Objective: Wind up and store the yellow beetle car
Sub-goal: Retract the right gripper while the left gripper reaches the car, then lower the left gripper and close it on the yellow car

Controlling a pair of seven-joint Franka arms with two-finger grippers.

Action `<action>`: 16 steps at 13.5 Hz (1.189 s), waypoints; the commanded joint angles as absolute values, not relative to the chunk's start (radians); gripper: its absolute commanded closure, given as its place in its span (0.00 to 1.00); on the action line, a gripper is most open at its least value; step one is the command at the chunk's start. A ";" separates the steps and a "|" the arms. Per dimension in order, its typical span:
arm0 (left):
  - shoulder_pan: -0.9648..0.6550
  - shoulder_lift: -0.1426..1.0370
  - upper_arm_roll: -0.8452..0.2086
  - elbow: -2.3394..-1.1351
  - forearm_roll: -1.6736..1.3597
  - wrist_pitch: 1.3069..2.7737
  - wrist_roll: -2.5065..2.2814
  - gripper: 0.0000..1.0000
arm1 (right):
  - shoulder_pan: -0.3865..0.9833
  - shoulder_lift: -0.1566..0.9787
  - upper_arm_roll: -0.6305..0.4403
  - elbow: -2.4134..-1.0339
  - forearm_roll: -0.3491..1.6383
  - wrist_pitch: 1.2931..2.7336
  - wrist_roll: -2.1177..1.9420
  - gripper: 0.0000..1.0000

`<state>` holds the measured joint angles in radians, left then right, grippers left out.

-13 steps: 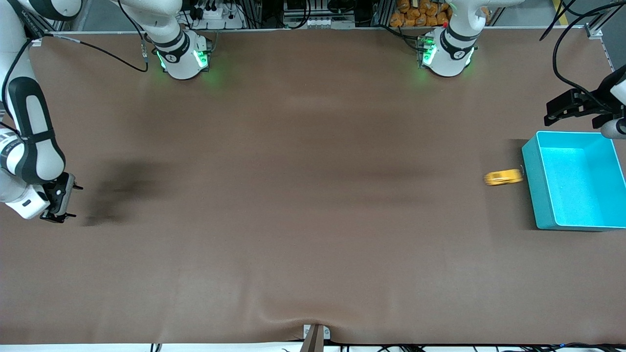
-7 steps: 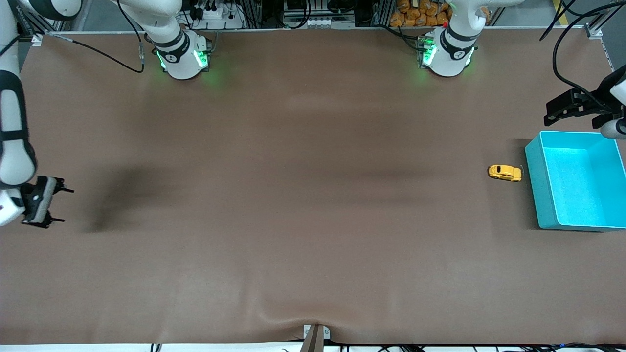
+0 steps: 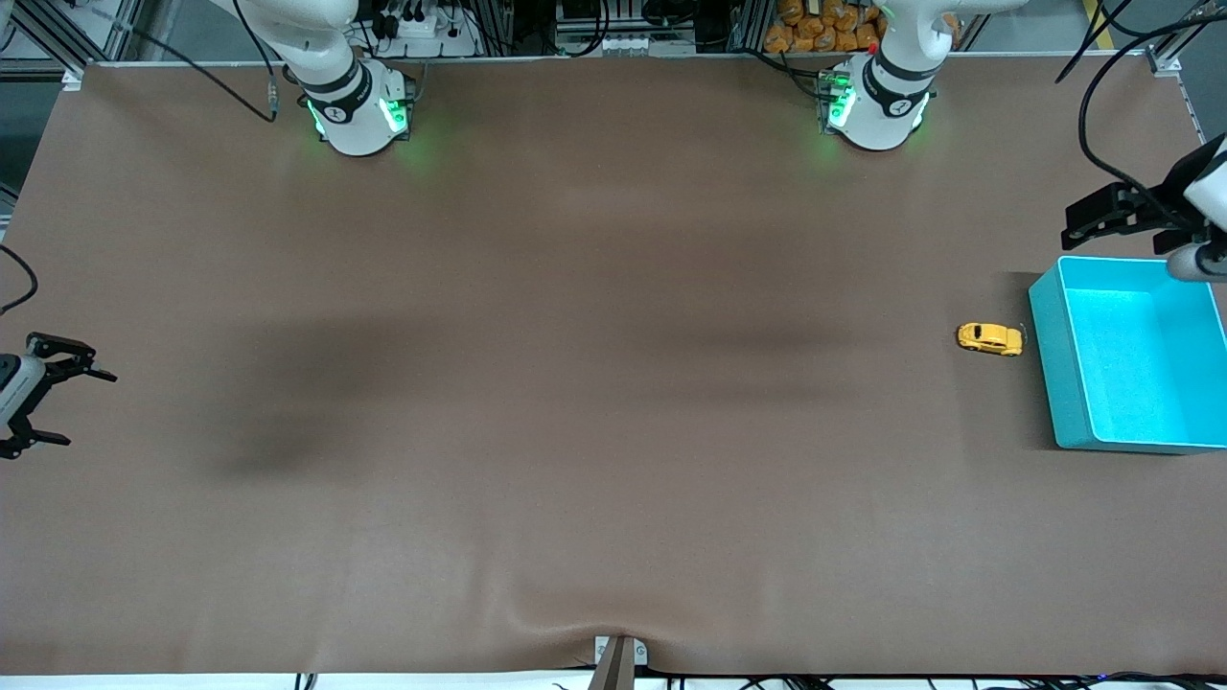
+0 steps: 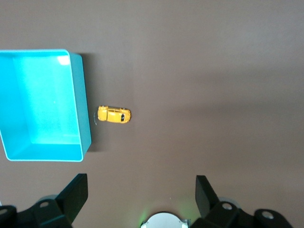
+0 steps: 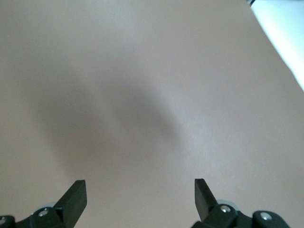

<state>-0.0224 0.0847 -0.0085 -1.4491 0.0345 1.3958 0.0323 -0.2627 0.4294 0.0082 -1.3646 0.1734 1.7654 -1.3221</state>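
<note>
End effector of the left arm [image 3: 1117,213] hangs with its fingers spread and empty over the surface by the open teal plastic bin [image 3: 1054,383], while the right arm's end effector [image 3: 53,393], equally spread and empty, is rising and drawing back at the right arm's end of the brown cloth-covered surface [image 3: 575,383]. Sitting on that cloth just beside the bin's outer wall is the tiny orange-yellow beetle-shaped toy car [image 3: 990,338]. So close to the wall, a descending finger could strike the bin's rim, or nudge the free-wheeling car into rolling off.

yellow beetle car [image 3: 989,338]: glossy | teal bin [image 3: 1064,383]: smooth plastic | table [image 3: 575,383]: matt brown cloth
</note>
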 commanded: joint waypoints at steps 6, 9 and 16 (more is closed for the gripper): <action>-0.015 0.103 -0.005 -1.753 0.075 1.685 -0.500 0.00 | -0.157 0.192 0.031 -1.402 0.176 1.707 -0.773 0.00; -0.009 0.104 0.000 -1.908 0.078 1.897 -0.685 0.00 | -0.109 0.112 0.029 -1.410 0.149 1.603 -0.455 0.00; 0.145 0.186 0.008 -2.135 0.081 2.233 -0.870 0.00 | 0.150 -0.023 -0.194 -1.497 0.072 1.425 -0.118 0.00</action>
<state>0.0977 0.1787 0.0149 -2.0964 0.0584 2.1689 -0.8337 0.0763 0.0378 -0.1028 -1.4215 0.0861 1.4254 -0.1414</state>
